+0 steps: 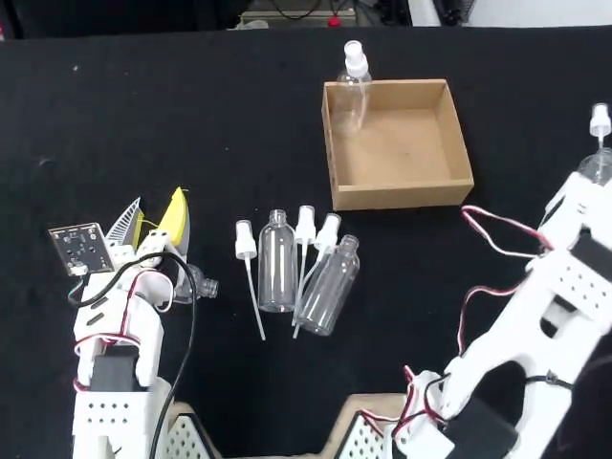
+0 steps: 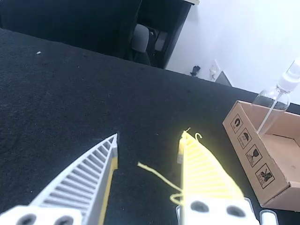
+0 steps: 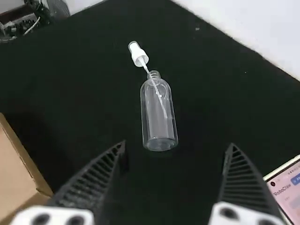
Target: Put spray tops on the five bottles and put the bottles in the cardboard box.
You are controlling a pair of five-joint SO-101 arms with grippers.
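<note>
One capped bottle (image 1: pixel 352 91) stands already in the cardboard box (image 1: pixel 402 196), in the far left corner of it. The box sits near the far edge of the table (image 1: pixel 143 115), a bit right of centre. Next is the half-fitted bottle (image 3: pixel 158 115), lying close to the right edge of the table: the tube of its spray top (image 3: pixel 138 53) is inside, but the head sits off the neck, i.e. not seated. The right gripper (image 3: pixel 176 145) hangs well above its base w/ fingers spread wide, touching nothing. Near the table centre, in front of the box, two open bottles (image 1: pixel 277 260) lie side by side w/ three loose spray tops (image 1: pixel 246 239) beside and between them, some tubes resting against the clear bodies. A fifth bottle (image 1: pixel 198 285), w/o top, lies toward the near left corner, partly under the left arm. The left gripper (image 2: pixel 150 136) is also spread and holds nothing. Main risk, I think: the round half-fitted bottle may roll away when the fingers close on it, and the loose head can slide out if the bottle is lifted neck-down before it is pressed on. In the centre group the thin tubes may catch, so taking one top prob. drags a neighbour. Lowering the next bottle into the box could knock over the standing one.
</note>
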